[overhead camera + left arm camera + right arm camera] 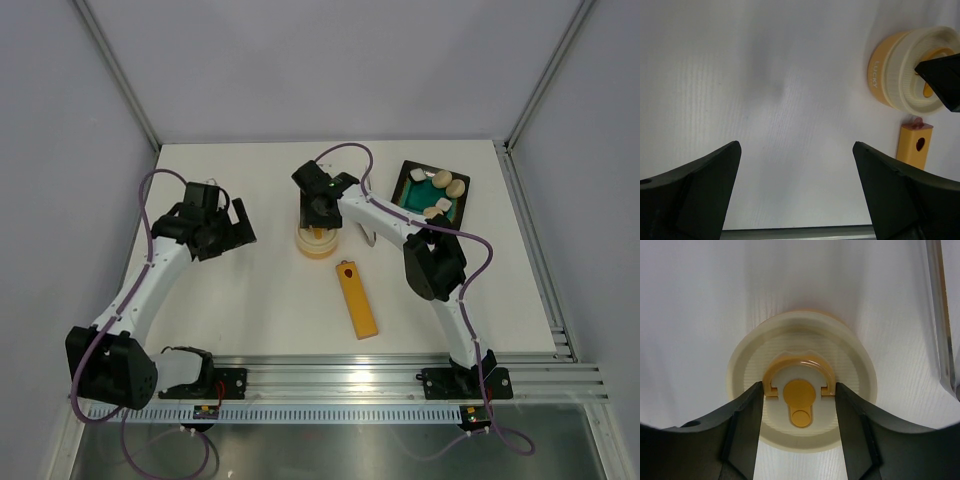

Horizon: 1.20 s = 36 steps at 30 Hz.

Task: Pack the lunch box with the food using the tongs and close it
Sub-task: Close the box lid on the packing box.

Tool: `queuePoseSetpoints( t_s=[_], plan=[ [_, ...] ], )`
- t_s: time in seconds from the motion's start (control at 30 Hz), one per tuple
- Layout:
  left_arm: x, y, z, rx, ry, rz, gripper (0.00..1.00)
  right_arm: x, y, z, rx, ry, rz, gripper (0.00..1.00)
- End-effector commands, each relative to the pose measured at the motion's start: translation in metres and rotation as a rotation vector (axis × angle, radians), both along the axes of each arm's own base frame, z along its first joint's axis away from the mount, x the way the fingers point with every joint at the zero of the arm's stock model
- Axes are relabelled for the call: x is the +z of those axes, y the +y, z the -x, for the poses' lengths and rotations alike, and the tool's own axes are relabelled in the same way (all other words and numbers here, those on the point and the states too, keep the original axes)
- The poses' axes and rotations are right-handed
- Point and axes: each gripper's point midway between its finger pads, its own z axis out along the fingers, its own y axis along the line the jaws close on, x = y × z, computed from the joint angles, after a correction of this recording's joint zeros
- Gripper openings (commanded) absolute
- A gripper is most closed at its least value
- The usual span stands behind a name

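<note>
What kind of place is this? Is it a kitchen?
Probably a robot lab booth, not a kitchen. The left arm and right arm are bolted to a metal rail at a white table, plain grey walls close it in, and a toy-like lunch box sits on the table.

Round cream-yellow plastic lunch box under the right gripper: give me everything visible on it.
Lid on, the round cream-yellow plastic lunch box stands upright near the middle of the white table. Its cream lid is finely ribbed, with an arched orange handle and an orange keyhole-shaped mark at centre. The lower body is orange-yellow, lettered LUCKY. The right gripper has its fingers closed on the handle's two ends.
</note>
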Motion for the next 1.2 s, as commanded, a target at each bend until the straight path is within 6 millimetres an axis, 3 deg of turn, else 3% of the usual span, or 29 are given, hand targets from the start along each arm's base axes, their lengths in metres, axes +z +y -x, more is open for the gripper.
queuePoseSetpoints(
  t_s=[0.0, 0.17, 0.37, 0.7, 1.17],
  plan=[
    [-0.002, -0.031, -0.02, -0.046, -0.024, 0.158, 0.99, -0.076, -0.003, 0.031, -0.026, 0.2, 0.035, 0.5],
    [-0.006, -0.036, -0.023, -0.054, -0.008, 0.178, 0.99, -0.07, -0.008, 0.032, -0.03, 0.176, 0.04, 0.51],
    [-0.009, -0.038, -0.024, -0.047, -0.006, 0.191, 0.99, -0.047, -0.014, 0.022, -0.039, 0.077, 0.035, 0.5],
    [-0.014, -0.063, -0.031, -0.077, 0.037, 0.328, 0.99, -0.044, -0.016, 0.008, -0.037, -0.047, 0.003, 0.49],
    [-0.027, -0.074, -0.035, -0.067, 0.088, 0.387, 0.99, -0.048, -0.016, -0.003, -0.033, -0.143, -0.006, 0.49]
  ],
)
